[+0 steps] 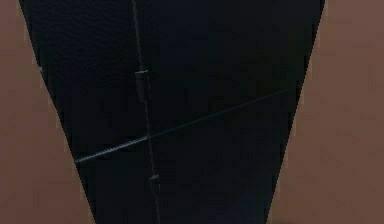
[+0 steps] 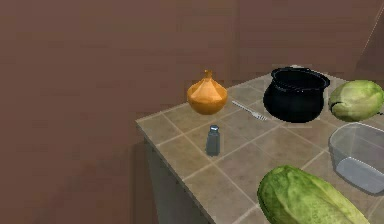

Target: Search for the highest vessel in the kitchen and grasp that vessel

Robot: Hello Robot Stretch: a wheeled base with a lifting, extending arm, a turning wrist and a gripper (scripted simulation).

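Observation:
An orange onion-shaped vessel (image 2: pixel 206 94) with a narrow neck stands near the far left corner of a tiled countertop (image 2: pixel 186 158) in the arm side view. To its right sits a black pot (image 2: pixel 295 94) with small side handles. A pale grey bowl (image 2: pixel 362 158) lies at the counter's right edge.
A small grey shaker (image 2: pixel 213 140) stands in front of the orange vessel, and a thin utensil (image 2: pixel 250 110) lies between vessel and pot. Two green leafy heads (image 2: pixel 357 100) (image 2: pixel 310 197) rest on the counter. A tall black appliance (image 1: pixel 200 100) with thin handles stands close ahead between brown walls.

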